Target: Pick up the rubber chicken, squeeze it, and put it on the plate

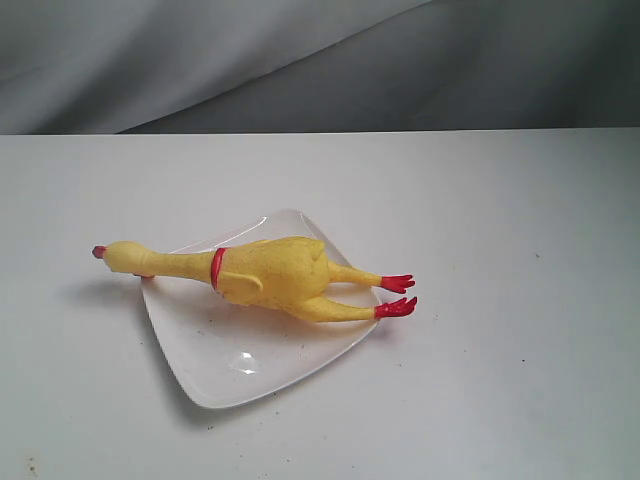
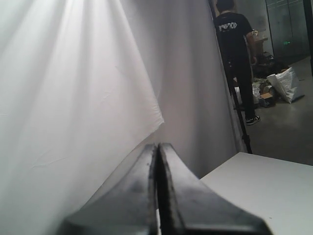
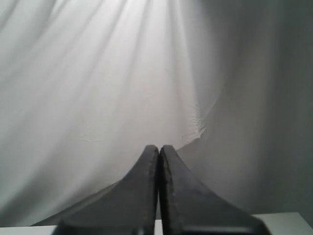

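Note:
The yellow rubber chicken (image 1: 268, 273) lies across the white plate (image 1: 240, 365) in the exterior view, its head and red beak hanging over the plate's left edge and its red feet over the right edge. Neither arm shows in that view. In the left wrist view my left gripper (image 2: 158, 145) is shut with nothing between its fingers, facing a white curtain. In the right wrist view my right gripper (image 3: 159, 147) is likewise shut and empty, facing the curtain. The chicken and plate appear in neither wrist view.
The white table (image 1: 520, 250) stretches on all sides of the plate, with a grey curtain (image 1: 300, 60) behind it. A person in black (image 2: 234, 54) stands beyond the curtain's edge, near bags on the floor (image 2: 286, 84).

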### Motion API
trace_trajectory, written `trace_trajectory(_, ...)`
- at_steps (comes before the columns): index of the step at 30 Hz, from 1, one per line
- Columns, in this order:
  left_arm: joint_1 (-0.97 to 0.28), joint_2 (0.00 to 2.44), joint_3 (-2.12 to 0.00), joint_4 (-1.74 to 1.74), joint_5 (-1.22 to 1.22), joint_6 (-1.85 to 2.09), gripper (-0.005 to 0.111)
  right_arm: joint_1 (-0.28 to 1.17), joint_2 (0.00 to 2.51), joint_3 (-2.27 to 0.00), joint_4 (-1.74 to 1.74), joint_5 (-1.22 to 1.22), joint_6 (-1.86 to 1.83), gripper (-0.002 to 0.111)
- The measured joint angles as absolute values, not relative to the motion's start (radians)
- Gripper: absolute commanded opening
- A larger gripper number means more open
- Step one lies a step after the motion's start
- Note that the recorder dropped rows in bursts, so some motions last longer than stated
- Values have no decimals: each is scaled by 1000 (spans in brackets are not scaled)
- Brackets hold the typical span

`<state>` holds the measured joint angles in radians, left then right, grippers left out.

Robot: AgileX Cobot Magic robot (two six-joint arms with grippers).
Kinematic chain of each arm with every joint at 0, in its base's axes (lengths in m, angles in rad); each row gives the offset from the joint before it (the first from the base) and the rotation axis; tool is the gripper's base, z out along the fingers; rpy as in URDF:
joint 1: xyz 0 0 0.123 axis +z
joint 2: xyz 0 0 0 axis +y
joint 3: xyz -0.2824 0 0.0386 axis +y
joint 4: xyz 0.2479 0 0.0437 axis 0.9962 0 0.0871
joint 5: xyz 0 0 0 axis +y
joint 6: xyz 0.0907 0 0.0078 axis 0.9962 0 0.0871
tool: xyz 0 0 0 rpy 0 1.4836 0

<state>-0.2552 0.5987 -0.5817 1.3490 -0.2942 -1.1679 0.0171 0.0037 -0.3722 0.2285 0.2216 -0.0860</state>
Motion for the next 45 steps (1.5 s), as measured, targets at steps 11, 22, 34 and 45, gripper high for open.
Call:
trace_trajectory(11, -255, 599, -582, 1349, -294, -1168, 0, 12, 4, -290, 121, 244, 27, 0)
trace_trajectory(22, -255, 599, -582, 1349, -294, -1168, 0, 12, 4, -39, 0, 179, 27, 0)
trace_trajectory(34, -255, 599, -582, 1349, -294, -1168, 0, -46, 4, -4, -49, 243, 18, 0)
trace_trajectory(45, -255, 599, -582, 1349, -294, -1168, 0, -50, 4, -4, -47, 344, 14, 0)
